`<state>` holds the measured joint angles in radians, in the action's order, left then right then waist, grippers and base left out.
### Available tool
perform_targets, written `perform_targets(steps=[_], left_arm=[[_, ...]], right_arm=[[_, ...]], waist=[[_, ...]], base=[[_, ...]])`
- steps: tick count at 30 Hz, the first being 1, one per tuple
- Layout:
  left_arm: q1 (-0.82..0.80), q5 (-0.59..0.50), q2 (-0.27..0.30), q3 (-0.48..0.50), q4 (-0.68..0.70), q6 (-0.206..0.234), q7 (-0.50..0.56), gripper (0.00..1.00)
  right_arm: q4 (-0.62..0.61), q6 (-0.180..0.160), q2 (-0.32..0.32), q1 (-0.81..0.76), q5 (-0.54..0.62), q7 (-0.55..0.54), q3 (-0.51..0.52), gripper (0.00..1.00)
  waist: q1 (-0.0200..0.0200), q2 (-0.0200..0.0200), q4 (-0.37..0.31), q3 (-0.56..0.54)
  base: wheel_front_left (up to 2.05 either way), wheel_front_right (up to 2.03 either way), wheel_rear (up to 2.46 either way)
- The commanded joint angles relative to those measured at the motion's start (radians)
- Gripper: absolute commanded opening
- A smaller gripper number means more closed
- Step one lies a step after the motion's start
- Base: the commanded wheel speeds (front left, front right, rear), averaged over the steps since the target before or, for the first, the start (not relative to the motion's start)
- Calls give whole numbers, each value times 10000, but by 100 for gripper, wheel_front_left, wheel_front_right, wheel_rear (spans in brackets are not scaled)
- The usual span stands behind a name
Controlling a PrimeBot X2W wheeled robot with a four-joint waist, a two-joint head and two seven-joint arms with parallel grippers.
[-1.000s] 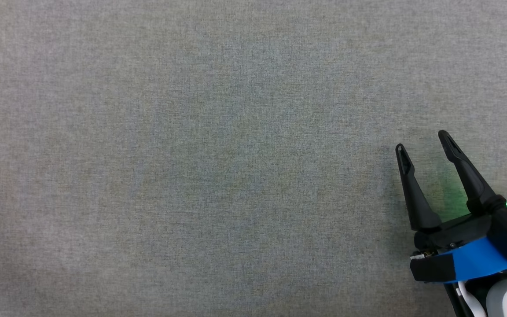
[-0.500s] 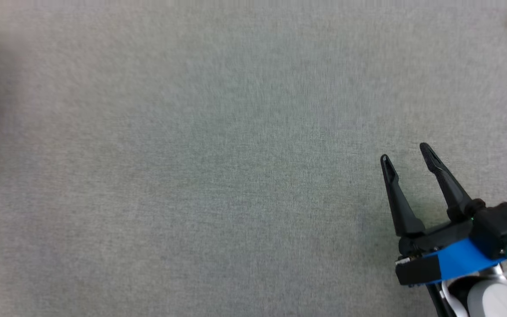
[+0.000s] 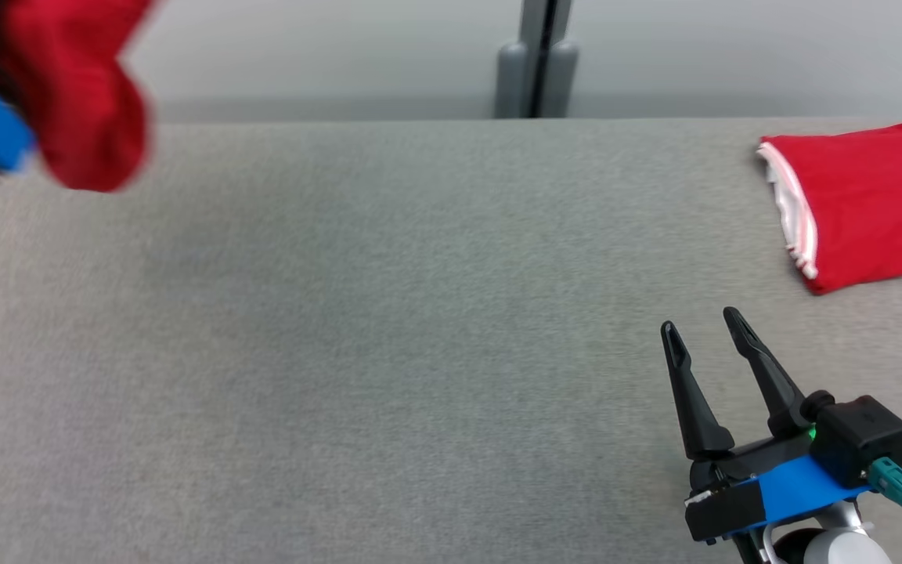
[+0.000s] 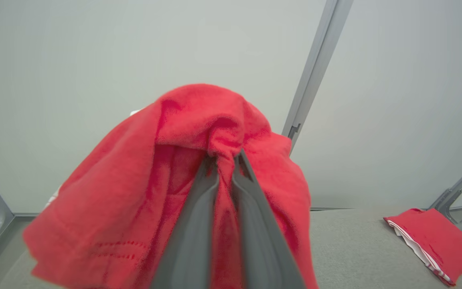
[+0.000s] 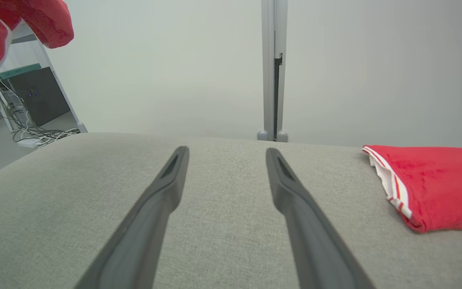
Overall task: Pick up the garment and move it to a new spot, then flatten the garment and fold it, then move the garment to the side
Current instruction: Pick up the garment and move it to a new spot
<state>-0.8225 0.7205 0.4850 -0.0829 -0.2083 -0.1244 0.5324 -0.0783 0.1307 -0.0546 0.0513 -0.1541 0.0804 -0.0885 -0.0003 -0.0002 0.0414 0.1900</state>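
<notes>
The grey cloth-covered table spreads wide in front of me, its middle bare from the near edge to the far edge. The red garment I am meant to handle hangs in the air off the table's far left corner. It is bunched and drooping to both sides of my left gripper, whose fingers are pinched together on a gathered ridge of the cloth. A second, folded red garment with a white striped hem lies flat at the far right corner, well apart from the one I carry. My right gripper hovers near the table's near right corner, fingers spread and holding nothing.

I judge this to be the first step: the garment is lifted but not yet set down at its new spot. The next move calls for bringing my left arm in over the bare middle and lowering until the cloth drapes onto the surface. I should release only once it rests there, leaving room for my right gripper to help pull it flat.
</notes>
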Motion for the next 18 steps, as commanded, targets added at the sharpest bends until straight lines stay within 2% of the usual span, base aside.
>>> perform_targets(steps=[1, 5, 10, 14, 18], left_arm=[[225, 28, -124, -141, 325, -81, 84, 0], [965, 370, -883, -1030, 1949, -51, 649, 0], [2018, 473, -1300, -1724, 2973, 193, 1059, 0], [2958, 139, -1335, -2133, 3030, 311, 929, 0], [3901, -229, -1575, -2521, 2527, 423, 372, 0]], right_arm=[[22, 1, 20, -108, -44, 22, 4, 100], [-21, 1, 31, -263, -44, 5, 110, 100], [-93, 1, 37, -392, -165, -62, 71, 100], [-71, 1, 37, -446, -307, -59, -78, 100], [-54, 1, 37, -533, -366, -16, -34, 100]], waist=[[3, 2, -536, -542], [3, 2, -1143, -943], [3, 2, -1833, -1039], [3, 2, -2412, -985], [3, 2, -2804, -898]], base=[[0, 0, 0], [0, 0, 0], [0, 0, 0], [0, 0, 0], [0, 0, 0]])
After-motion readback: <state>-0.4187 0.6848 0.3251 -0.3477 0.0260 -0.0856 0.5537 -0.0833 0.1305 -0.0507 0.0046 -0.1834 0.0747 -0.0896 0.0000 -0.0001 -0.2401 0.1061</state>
